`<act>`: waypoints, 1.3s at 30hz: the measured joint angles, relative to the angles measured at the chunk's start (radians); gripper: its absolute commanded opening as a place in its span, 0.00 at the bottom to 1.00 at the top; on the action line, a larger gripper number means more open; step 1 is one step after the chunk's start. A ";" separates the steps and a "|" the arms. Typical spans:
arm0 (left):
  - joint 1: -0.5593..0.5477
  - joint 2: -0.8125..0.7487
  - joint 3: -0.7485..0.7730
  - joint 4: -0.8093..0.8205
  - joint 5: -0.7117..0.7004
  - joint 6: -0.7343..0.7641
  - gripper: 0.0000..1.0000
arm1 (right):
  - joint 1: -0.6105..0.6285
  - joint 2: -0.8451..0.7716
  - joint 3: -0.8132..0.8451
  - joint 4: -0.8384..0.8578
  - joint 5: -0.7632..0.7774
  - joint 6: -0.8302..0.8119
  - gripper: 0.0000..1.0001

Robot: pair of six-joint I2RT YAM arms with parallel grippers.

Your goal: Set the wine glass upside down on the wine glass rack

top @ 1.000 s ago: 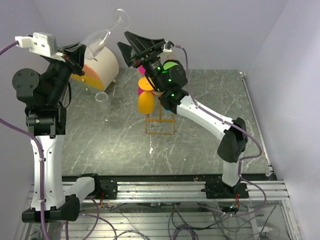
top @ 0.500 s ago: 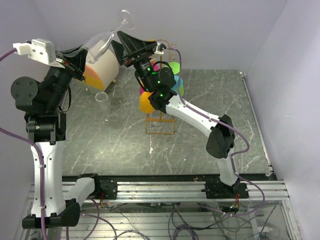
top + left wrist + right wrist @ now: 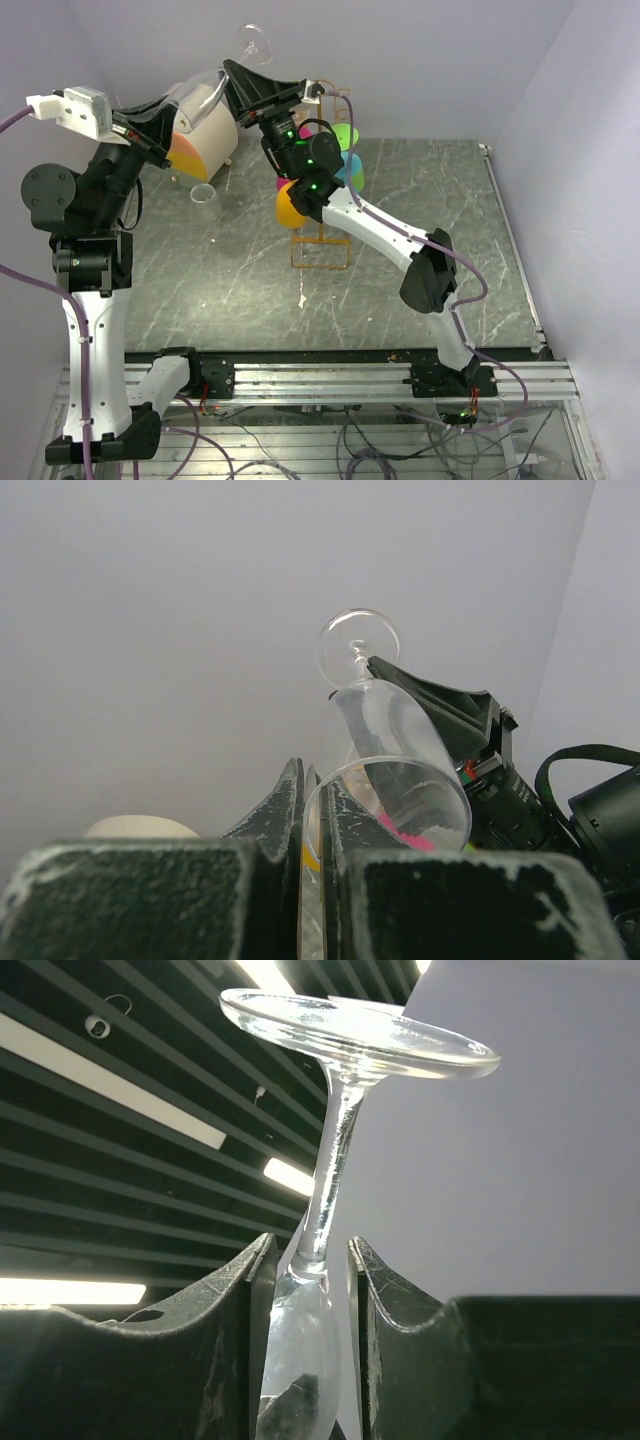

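Note:
A clear wine glass [image 3: 203, 88] is held high in the air, tilted, with its foot pointing up and right. My left gripper [image 3: 168, 103] is shut on the rim wall of the glass [image 3: 400, 755], one finger inside the bowl and one outside. My right gripper [image 3: 233, 80] has its jaws on either side of the glass [image 3: 330, 1160] where the bowl meets the stem. The left finger looks to touch the bowl and a narrow gap shows on the right. The orange wire wine glass rack [image 3: 320, 252] stands mid-table below the right arm.
Coloured cups hang on the rack: orange [image 3: 291, 204], green [image 3: 347, 135], pink and cyan. A cream cylinder with an orange face [image 3: 205, 132] lies at the back left. Near it a small clear glass [image 3: 203, 193] stands on the dark marble table [image 3: 420, 180].
My right gripper has swung left to the glass, and its jaws have narrowed around the bowl and stem. The left arm has tilted slightly, still gripping the rim.

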 measured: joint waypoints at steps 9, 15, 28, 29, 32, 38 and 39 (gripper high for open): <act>0.001 -0.002 0.000 0.001 0.000 -0.006 0.07 | 0.010 0.004 0.015 0.002 0.005 0.006 0.18; 0.001 -0.026 -0.020 0.014 0.000 -0.016 0.07 | 0.013 0.004 0.019 0.012 0.002 -0.003 0.00; 0.003 -0.040 0.082 -0.114 0.001 -0.009 0.52 | 0.039 -0.098 -0.118 0.013 0.028 -0.035 0.00; 0.003 -0.047 0.092 -0.124 0.002 -0.005 0.59 | 0.042 -0.108 -0.127 0.010 0.032 -0.039 0.00; 0.003 -0.068 0.116 -0.161 0.000 0.010 0.80 | 0.046 -0.135 -0.144 0.007 0.044 -0.052 0.00; 0.003 -0.089 0.221 -0.258 -0.002 0.034 0.98 | 0.043 -0.175 -0.177 -0.021 0.063 -0.100 0.00; 0.003 -0.086 0.250 -0.289 -0.003 0.041 0.98 | 0.043 -0.181 -0.183 -0.032 0.066 -0.110 0.00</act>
